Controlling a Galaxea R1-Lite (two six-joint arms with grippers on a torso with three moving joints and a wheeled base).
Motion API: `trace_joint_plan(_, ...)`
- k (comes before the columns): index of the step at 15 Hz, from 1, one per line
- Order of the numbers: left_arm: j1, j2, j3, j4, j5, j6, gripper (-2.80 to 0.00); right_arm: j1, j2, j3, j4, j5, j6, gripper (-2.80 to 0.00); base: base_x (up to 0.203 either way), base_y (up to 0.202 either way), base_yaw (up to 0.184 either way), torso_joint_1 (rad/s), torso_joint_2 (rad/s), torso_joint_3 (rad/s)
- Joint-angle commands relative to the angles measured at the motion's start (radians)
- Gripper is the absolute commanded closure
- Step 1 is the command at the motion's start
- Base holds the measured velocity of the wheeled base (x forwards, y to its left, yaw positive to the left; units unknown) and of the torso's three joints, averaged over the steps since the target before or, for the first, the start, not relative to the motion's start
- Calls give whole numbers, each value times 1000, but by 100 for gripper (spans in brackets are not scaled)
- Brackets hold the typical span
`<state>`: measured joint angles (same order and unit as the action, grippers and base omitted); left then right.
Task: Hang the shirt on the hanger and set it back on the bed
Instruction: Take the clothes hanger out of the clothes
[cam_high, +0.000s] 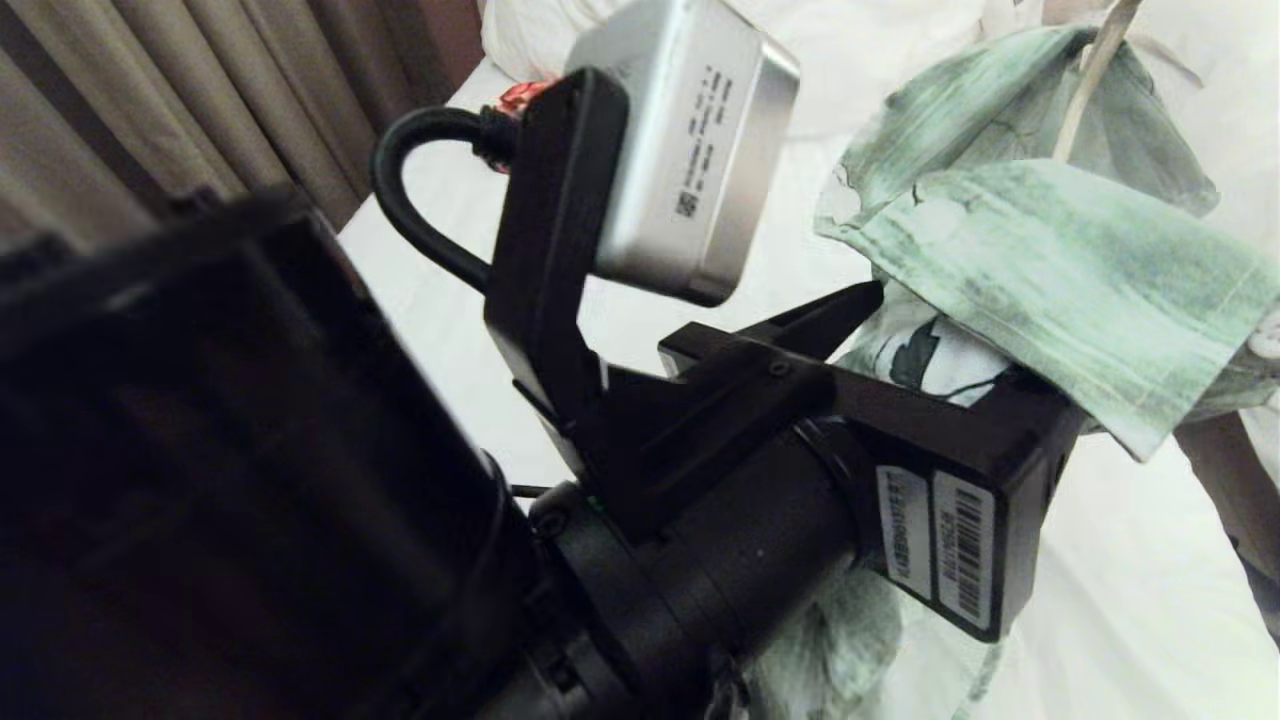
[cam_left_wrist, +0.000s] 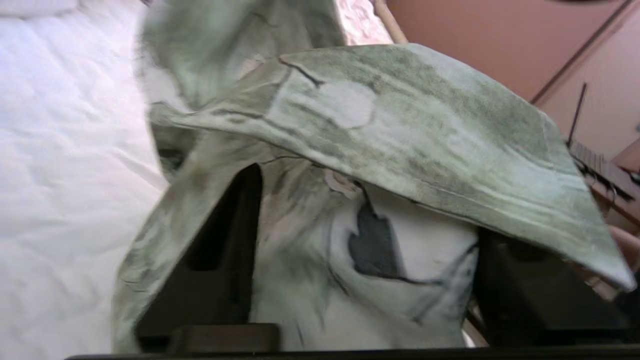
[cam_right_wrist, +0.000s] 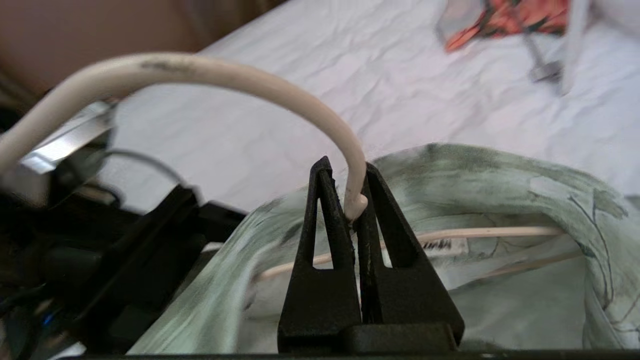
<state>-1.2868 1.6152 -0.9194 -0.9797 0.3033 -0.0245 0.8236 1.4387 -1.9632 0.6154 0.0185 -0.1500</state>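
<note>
Nearest you in the head view, the left gripper (cam_high: 930, 345) has its 2 fingers spread wide, with shirt (cam_high: 1040, 250) cloth draped between and over them; nothing is pinched. The shirt lies at about 1 o'clock from that gripper, hanging above the bed (cam_high: 1130, 590). Farther on, the right gripper (cam_right_wrist: 352, 200) is clamped on the hook's base of the cream wire hanger (cam_right_wrist: 260, 85), whose long bar runs across inside the collar. The left gripper is nearer the loose cloth, so I judge any tidying falls to it.
</note>
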Motion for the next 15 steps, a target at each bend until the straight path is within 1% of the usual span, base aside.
trace_joint_plan(1, 3, -42, 3, -5, -1, 1, -280, -1, 10, 0, -28, -17, -1, 0, 0, 0, 0, 0, 0, 0)
trace_joint_plan(3, 3, -49, 11, -5, -3, 12, -280, -4, 12, 1, -56, -51, -2, 0, 0, 0, 0, 0, 0, 0)
trace_joint_plan(5, 3, -56, 18, -5, -15, 13, -280, -6, 14, 1, -57, -55, -2, 0, 0, 0, 0, 0, 0, 0)
trace_joint_plan(7, 3, -80, 48, -5, -83, 14, -280, -8, 16, 1, -57, -84, -2, 0, 0, 0, 0, 0, 0, 0)
trace_joint_plan(10, 6, -81, 57, -4, -95, 14, -280, -8, 14, 3, -60, -92, -2, 0, 0, 0, 0, 0, 0, 0)
trace_joint_plan(12, 11, -82, 57, -5, -95, 15, -280, -8, 16, 3, -68, -116, -1, 0, 0, 0, 0, 0, 0, 0)
trace_joint_plan(15, 70, -119, 51, -5, -108, 19, -280, -22, 14, 4, -80, -126, 4, 0, 0, 0, 0, 0, 0, 0)
